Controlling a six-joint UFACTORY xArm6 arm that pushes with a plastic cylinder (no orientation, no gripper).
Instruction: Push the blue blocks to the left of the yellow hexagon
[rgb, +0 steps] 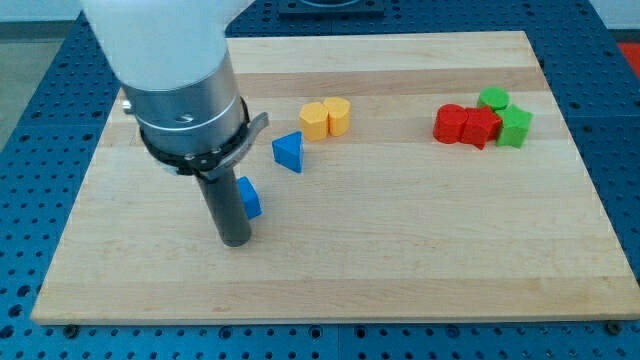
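- The tip (235, 240) is seen planted on the wooden bench (400, 260), touching or just beside a blue block (249, 198) that lies on its right in the view and is partly hidden by the rod.
- No hand is fitted to this arm, so no released or clenched state can be reported; only a bare rod is shown.
- A blue triangular block (289, 151) is seen further toward the view's top right, just left of and slightly below the yellow hexagon (314, 120), which is pressed against a second yellow block (338, 116).
- The triangular block is judged to be close to its place already; the block at the rod appears to be the one left to move.
- A good push is judged to call for the tip to be brought round to the block's lower left, so that it is driven up and rightward in the view.
- The stroke is best kept short, so the triangular block and hexagon are not knocked.
- Red blocks (466, 126) and green blocks (506, 116) are seen close together at the view's right.
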